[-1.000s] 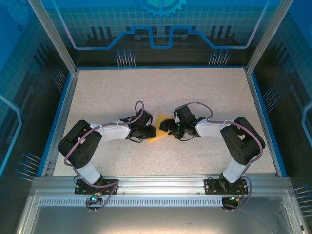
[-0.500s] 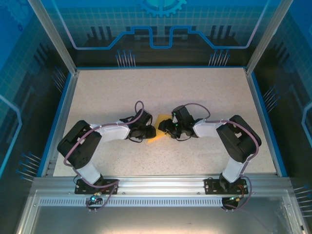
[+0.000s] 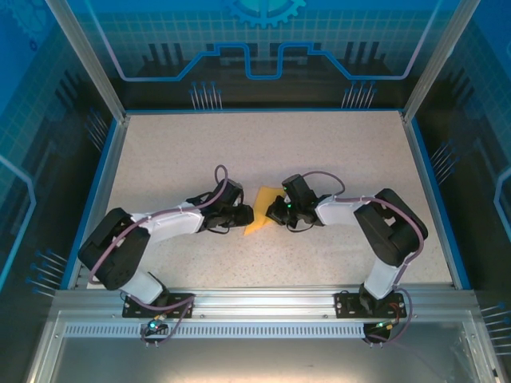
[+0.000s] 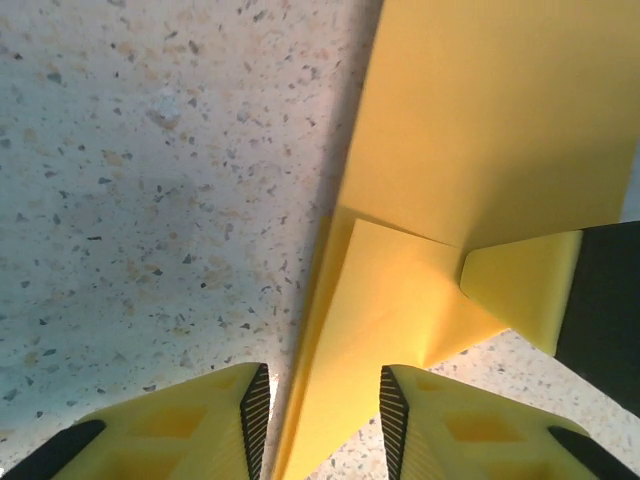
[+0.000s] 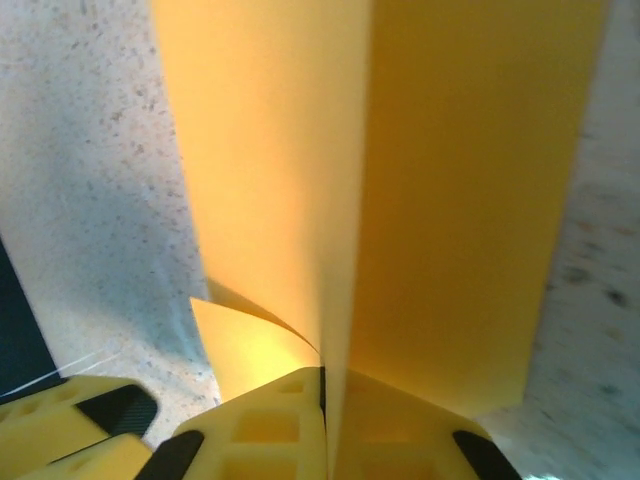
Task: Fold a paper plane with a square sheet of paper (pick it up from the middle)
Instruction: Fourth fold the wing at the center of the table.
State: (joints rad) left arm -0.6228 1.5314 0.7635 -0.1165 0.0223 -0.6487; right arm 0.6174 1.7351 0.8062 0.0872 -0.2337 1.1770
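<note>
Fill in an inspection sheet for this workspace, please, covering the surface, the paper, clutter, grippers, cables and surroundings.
Surface: speckled pale table with a blue edge.
Job's things: orange-yellow sheet of paper, partly folded, lying mid-table between the two grippers; not yet a plane.
Clutter: nothing seen.
Grippers: right gripper shut on the paper, which rises from between its jaws; left gripper has its jaws apart with a folded edge of the paper between them.
Cables: purple cables loop above each wrist, clear of the paper.
Surroundings: blue-lit enclosure walls; aluminium rail at the arm bases.
</note>
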